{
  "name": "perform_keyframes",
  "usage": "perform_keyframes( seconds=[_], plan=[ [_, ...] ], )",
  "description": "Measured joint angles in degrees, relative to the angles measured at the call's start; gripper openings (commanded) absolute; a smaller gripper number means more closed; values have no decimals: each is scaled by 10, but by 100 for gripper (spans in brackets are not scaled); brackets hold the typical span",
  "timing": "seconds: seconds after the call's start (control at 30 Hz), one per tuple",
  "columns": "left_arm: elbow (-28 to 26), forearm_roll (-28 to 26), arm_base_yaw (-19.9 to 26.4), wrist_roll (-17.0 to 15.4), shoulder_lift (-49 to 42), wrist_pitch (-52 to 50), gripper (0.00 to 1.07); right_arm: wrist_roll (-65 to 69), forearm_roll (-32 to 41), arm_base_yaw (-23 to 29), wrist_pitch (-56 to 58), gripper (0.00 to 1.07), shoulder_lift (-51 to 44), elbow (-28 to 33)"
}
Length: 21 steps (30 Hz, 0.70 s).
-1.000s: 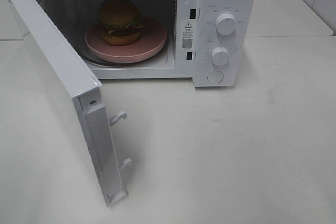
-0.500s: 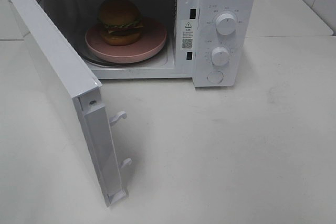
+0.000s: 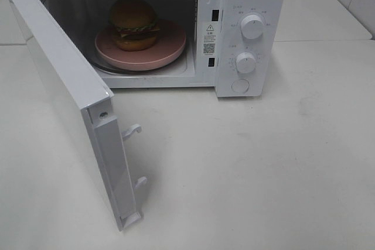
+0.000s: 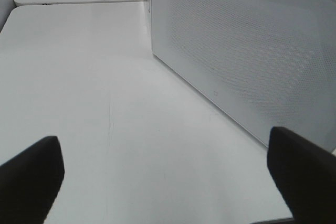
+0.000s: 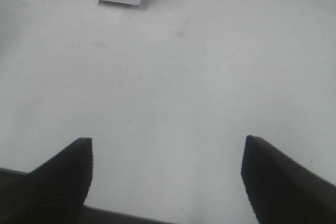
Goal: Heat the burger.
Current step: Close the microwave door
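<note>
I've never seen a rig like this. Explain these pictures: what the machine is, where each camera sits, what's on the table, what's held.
This is a robot with two arms, each ending in a two-fingered gripper. The high view comes from a camera mounted off the arms, looking down; neither arm shows in it. It shows a white microwave on a pale table, with its door standing wide open. Inside, the burger sits on a pink plate. The other two pictures come from cameras on the wrists, and the dark shapes at their edges are gripper fingers. The left gripper is open over the table, beside a perforated white panel, probably that door. The right gripper is open over the table, with the microwave's front corner ahead. Neither holds anything.
</note>
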Motion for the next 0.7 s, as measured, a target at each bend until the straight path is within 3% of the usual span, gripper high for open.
perform_keyframes(
  seconds=[0.3,0.47,0.7],
  plan=[
    [0,0,0,0,0,0,103,0,-1,-7,-8,76,-49,3],
    [0,0,0,0,0,0,103,0,-1,-56,-8,76,-49,3],
    [0,0,0,0,0,0,103,0,-1,-60,-8,76,-49,3]
  ],
)
